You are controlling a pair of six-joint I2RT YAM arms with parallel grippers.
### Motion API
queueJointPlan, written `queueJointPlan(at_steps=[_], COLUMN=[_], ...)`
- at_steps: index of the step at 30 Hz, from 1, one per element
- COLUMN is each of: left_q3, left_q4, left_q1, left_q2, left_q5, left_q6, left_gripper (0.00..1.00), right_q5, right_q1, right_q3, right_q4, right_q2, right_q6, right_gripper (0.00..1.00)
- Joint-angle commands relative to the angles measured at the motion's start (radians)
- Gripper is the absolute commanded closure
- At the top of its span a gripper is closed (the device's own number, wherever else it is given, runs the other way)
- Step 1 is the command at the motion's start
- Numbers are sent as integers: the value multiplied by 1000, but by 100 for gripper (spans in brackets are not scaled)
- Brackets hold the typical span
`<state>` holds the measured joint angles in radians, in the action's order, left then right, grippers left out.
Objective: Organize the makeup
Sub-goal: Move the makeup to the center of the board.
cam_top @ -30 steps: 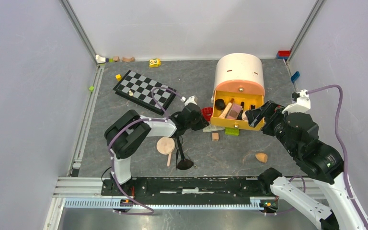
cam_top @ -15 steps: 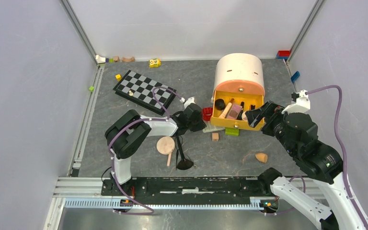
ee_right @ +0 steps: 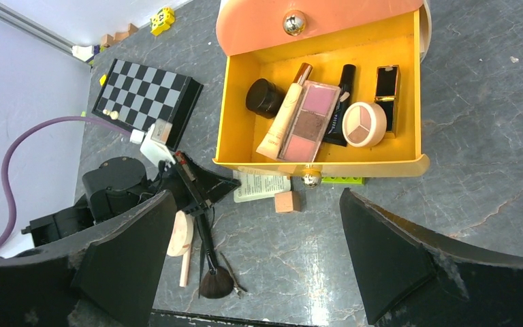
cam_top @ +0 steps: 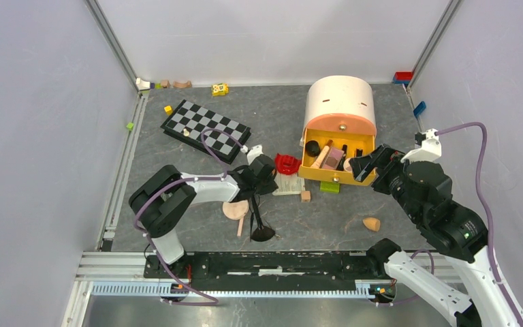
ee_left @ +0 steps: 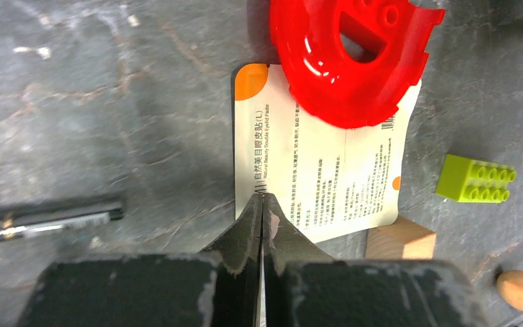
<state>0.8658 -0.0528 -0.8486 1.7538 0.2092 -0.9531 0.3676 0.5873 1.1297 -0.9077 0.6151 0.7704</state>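
Note:
My left gripper (ee_left: pixel 262 201) is shut on the near corner of a white printed makeup packet (ee_left: pixel 327 170), which lies flat on the table left of the open yellow drawer (ee_right: pixel 245 146). A red curved piece (ee_left: pixel 351 54) rests on the packet's far end. The drawer holds a black jar (ee_right: pixel 264 97), a cream tube (ee_right: pixel 282 116), a pink palette (ee_right: pixel 308 119), a round compact (ee_right: pixel 363 123) and a black-gold tube (ee_right: pixel 386 85). My right gripper (ee_right: pixel 257 194) hangs open above the drawer's front with nothing in it. A fan brush (ee_right: pixel 212 276), a peach disc (ee_right: pixel 179 231) and an orange sponge (cam_top: pixel 372 223) lie loose.
A green block (ee_left: pixel 475 178) and a wooden block (ee_left: pixel 398 240) sit by the drawer front. A chessboard (cam_top: pixel 206 127) lies at the back left. The round-topped cabinet (cam_top: pixel 340 102) stands behind the drawer. Small toys line the back wall.
The left gripper closed on the packet and drew back to the left. The packet and the red piece slid left with it, away from the drawer front. The right arm stayed still.

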Motion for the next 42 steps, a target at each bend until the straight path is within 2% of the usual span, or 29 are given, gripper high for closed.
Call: queueJointPlan(at_steps=[1, 10, 13, 16, 21, 32, 36, 42], left_q3=[-118, -184, -181, -165, -159, -201, -181, -170], left_q4=[268, 345, 325, 305, 267, 226, 215, 177], left_q1=[11, 13, 13, 13, 13, 18, 36, 64], left_q2=[-7, -173, -244, -313, -414, -437, -400, -364], left_q5=[81, 141, 135, 121, 96, 107, 76, 48], left_q6=[21, 29, 67, 111, 145, 153, 173, 194], left_gripper=[98, 98, 98, 97, 89, 88, 91, 92], right_q5=[18, 13, -30, -182, -240, -457, -476, -427], right_q1=[2, 2, 2, 2, 2, 3, 18, 80], right_q3=[-10, -40, -98, -187, -236, -326, -353, -344], right_q4=[9, 23, 97, 236, 262, 403, 436, 463], right_q2=[-12, -26, -62, -113, -76, 63, 107, 178], right_q6=[6, -19, -128, -318, -369, -392, -376, -376], right_gripper=[2, 2, 2, 2, 3, 31, 35, 37])
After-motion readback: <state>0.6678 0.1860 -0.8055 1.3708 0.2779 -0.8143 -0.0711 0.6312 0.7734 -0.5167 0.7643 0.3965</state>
